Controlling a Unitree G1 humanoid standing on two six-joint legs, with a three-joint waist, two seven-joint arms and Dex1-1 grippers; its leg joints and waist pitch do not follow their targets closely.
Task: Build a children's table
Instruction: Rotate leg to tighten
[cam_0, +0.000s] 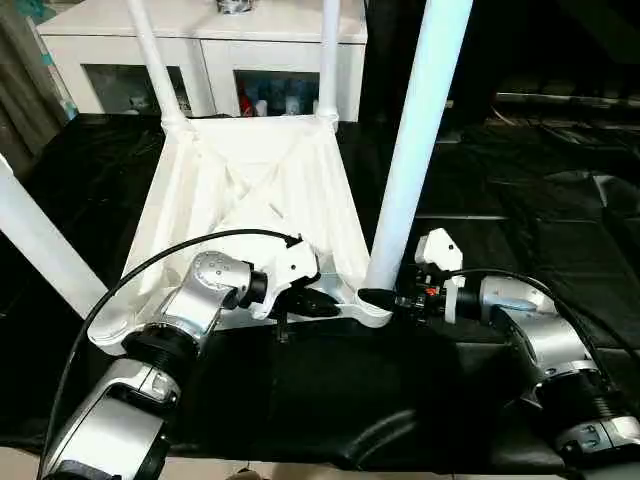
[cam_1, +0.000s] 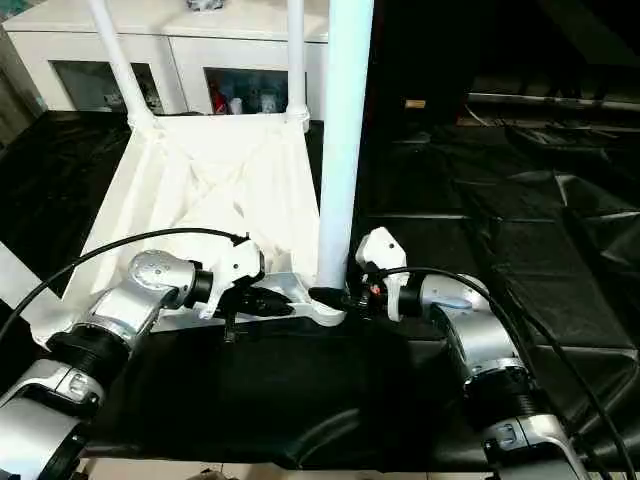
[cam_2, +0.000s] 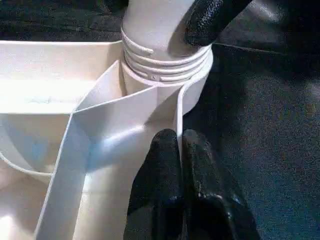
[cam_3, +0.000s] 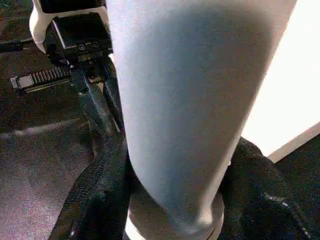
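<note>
While the table top (cam_0: 250, 190) lies upside down on the black-covered work surface (cam_0: 520, 230), its ribbed underside faces up and legs stand upright in its corner sockets. Two far legs (cam_0: 150, 55) rise from the corners nearest the white cabinet (cam_0: 200, 60), which stands behind the work surface. A further leg (cam_0: 40, 250) slants past the left edge of the head views.

The near right leg (cam_0: 415, 150) stands in the near right corner socket (cam_2: 165, 70), where threaded rings show at its base in the left wrist view.

The right gripper (cam_0: 385, 297) is at the base of this leg, just above the socket. In the right wrist view one black finger (cam_3: 95, 195) lies on each side of the leg tube, pressed against it, so the gripper is clamped on the leg.

The left gripper (cam_0: 322, 303) rests at the near edge of the table top, just beside the same socket. Its two fingers (cam_2: 165, 165) are pressed together, with the thin edge wall of the top running up between their tips; the grip on that wall cannot be confirmed.

A black cable (cam_0: 180, 250) arcs over the left forearm.
</note>
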